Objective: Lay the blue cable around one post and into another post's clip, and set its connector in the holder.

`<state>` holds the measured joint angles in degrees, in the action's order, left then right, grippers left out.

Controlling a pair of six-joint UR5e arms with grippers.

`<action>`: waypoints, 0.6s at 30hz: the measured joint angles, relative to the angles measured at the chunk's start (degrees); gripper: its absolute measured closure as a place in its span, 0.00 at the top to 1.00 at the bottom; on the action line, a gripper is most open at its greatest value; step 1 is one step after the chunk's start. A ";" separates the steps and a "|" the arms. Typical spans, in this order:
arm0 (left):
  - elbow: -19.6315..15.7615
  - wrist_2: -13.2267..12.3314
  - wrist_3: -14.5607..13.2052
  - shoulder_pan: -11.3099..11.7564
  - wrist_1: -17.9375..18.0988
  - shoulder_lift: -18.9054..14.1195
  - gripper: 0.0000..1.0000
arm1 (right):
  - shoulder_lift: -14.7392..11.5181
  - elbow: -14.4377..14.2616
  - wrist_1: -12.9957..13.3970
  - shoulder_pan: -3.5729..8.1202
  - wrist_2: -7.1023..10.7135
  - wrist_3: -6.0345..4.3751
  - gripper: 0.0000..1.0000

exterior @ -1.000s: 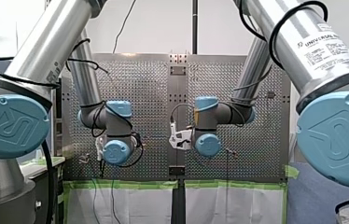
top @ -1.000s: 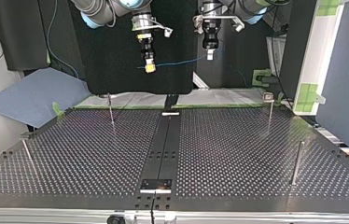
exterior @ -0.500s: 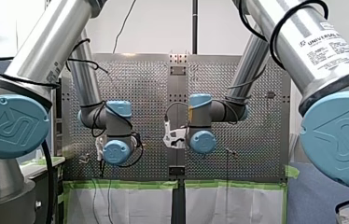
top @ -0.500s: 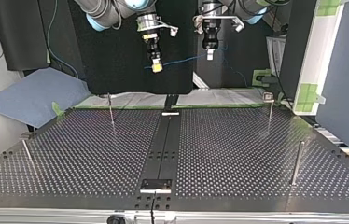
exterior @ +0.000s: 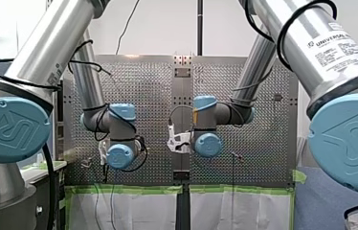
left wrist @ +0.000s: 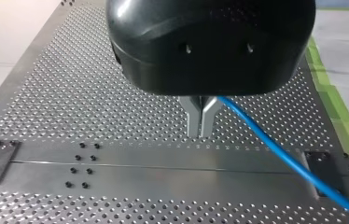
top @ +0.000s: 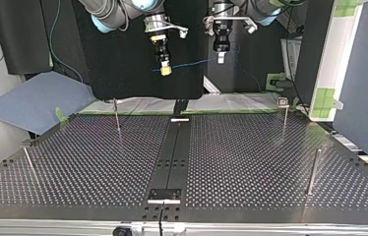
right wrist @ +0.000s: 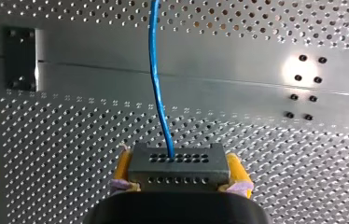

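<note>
High over the back of the table, a thin blue cable (top: 192,63) hangs between my two grippers. My right gripper (top: 166,70), with yellow pads, is shut on the cable's dark grey connector (right wrist: 177,161); the right wrist view shows a pad (right wrist: 122,169) on each side of the block and the cable (right wrist: 156,84) leaving its face. My left gripper (top: 220,59) stands at the top view's right of it. Its metal fingers (left wrist: 193,116) are pressed together on the cable (left wrist: 275,147), which trails away beside them. In the front view both grippers are hidden behind the wrists.
Thin posts stand on the perforated table (top: 251,162): one back left (top: 117,116), one back right (top: 285,118), one front right (top: 312,171), one front left (top: 28,163) in the top view. A dark centre rail (top: 176,147) ends in a black plate (top: 164,194).
My right gripper has carried the connector a little toward the top view's right, closer to my left gripper, and has held still for the last half second. The left arm has not moved.
</note>
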<state>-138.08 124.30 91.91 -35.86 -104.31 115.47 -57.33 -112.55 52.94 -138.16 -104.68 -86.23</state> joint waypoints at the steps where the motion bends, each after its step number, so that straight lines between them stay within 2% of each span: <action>1: 0.33 0.34 0.34 -0.33 0.11 -0.18 0.05 | -0.23 0.21 -0.22 -0.14 -0.11 -0.22 0.00; 6: 2.40 2.85 2.85 -2.68 -1.25 -2.33 0.08 | -2.41 0.96 -2.40 -0.74 -0.26 -2.39 0.00; 11: 2.89 5.39 5.41 -2.96 -3.68 -4.83 0.08 | -5.25 1.23 -5.25 -0.67 0.52 -4.81 0.00; 18: 3.30 9.41 8.65 -1.62 -7.75 -8.92 0.08 | -9.24 3.91 -9.23 -0.22 1.63 -5.86 0.00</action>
<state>-134.78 133.70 100.55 -37.48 -112.06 106.54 -66.57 -108.64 43.71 -138.37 -103.05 -92.09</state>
